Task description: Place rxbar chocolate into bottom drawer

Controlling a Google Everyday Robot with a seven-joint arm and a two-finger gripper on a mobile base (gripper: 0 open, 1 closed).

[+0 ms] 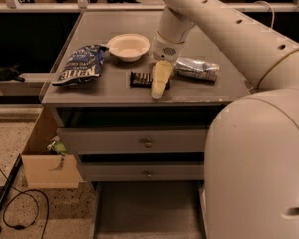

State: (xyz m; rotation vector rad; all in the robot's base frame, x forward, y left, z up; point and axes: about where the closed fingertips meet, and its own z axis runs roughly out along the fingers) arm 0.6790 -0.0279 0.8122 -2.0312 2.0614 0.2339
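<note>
The rxbar chocolate (141, 78), a small dark bar with white lettering, lies flat on the grey cabinet top near its front edge. My gripper (159, 83) points down over the bar's right end and hides that end; I cannot tell if it touches the bar. The bottom drawer (144, 213) is pulled out below the cabinet, a wide shallow grey tray, and nothing shows in it.
A blue chip bag (80, 64) lies at the left of the top, a white bowl (128, 46) behind the bar, a silver foil packet (197, 67) to its right. Two upper drawers (139, 142) are closed. A cardboard box (46, 158) stands on the floor at left.
</note>
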